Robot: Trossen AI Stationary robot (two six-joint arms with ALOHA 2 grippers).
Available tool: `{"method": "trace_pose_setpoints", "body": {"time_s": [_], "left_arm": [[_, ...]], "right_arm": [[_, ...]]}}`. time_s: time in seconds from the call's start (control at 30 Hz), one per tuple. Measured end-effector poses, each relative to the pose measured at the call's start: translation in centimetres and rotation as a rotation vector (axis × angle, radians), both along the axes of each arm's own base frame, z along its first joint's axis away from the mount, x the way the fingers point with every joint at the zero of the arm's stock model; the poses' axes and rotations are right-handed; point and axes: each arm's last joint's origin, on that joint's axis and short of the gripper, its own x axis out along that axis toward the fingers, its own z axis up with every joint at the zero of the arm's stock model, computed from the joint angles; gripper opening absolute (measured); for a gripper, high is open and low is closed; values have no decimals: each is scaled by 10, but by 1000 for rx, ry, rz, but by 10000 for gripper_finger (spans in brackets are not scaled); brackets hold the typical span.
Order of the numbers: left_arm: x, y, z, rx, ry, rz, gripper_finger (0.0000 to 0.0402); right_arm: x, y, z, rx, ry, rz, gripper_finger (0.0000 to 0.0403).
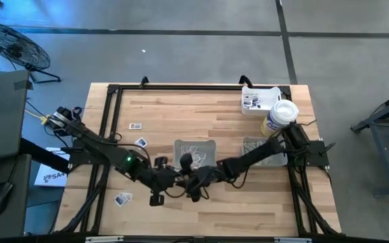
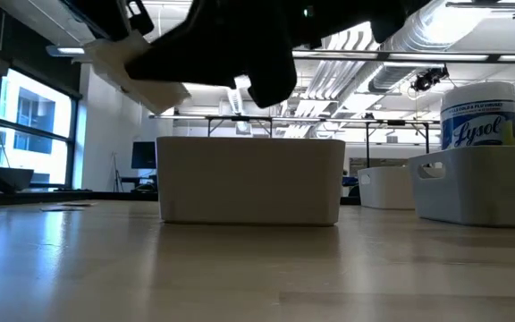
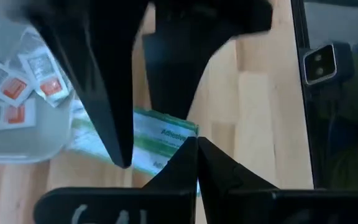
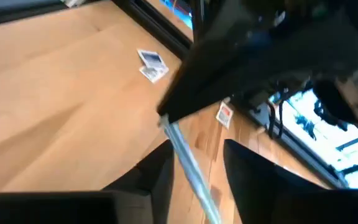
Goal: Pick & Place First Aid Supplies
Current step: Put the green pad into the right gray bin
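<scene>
Above the bench's middle, you are passing a green strip packet from one arm to the other.

In the high view, you are bringing the left gripper (image 1: 159,181) and right gripper (image 1: 193,181) together just in front of the centre tray (image 1: 196,151), with loose packets (image 1: 140,142) lying on the bench (image 1: 208,115) to the left. In the low view, both arms are hanging above the tray (image 2: 250,179), a pale packet (image 2: 146,76) showing among them. In the left wrist view, your left fingers (image 3: 166,177) are closed, pinching the green strip packet (image 3: 160,140) beside the tray holding white packets (image 3: 14,87). In the right wrist view, your right fingers (image 4: 145,180) are standing apart around the strip's edge (image 4: 188,165), not visibly clamped. Judging from this, the handover is mid-step: next you need a firm right-hand grip before the left lets go.
</scene>
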Motion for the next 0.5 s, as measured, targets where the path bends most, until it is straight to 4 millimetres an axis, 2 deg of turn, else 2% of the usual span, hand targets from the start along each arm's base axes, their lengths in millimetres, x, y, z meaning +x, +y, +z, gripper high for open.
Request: {"method": "trace_pose_setpoints", "body": {"time_s": [0.13,0.3,0.5], "left_arm": [[0,1,6,8,-20,-21,0],[0,1,18,13,-36,-34,0],[-6,4,28,9,18,-4,16]], "right_arm": [[1,-4,-1,33,13,-19,96],[0,-2,-2,35,22,1,15],[0,-2,-1,91,19,-33,5]]}}
